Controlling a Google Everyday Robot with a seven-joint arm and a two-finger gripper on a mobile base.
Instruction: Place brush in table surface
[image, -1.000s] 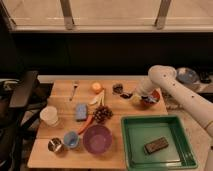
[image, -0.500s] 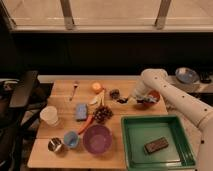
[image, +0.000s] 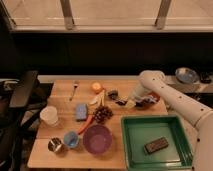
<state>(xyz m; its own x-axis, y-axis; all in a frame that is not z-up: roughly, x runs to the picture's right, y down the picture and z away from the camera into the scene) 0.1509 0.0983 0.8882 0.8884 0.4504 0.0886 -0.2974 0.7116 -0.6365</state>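
The brush (image: 116, 97) is a slim dark object with a small round dark head. It lies low over the light-brown wooden table surface (image: 60, 102), right of the orange, with its handle running toward my gripper. My gripper (image: 130, 103) hangs at the end of the white arm (image: 165, 92), which reaches in from the right. It sits at the brush's handle end, just above the tabletop. I cannot tell whether the brush rests on the wood or hangs slightly above it.
A green tray (image: 131, 150) holding a dark block (image: 156, 145) stands at the front right. On the table are a fork (image: 75, 89), an orange (image: 96, 87), banana pieces (image: 98, 99), a blue sponge (image: 81, 112), grapes (image: 103, 113), a carrot (image: 86, 124), a purple bowl (image: 97, 138) and cups. A red bowl stands by the arm.
The arm has swung left and lowered, bringing my gripper closer to the table's middle. The brush's dark head has shifted slightly left and down with it.
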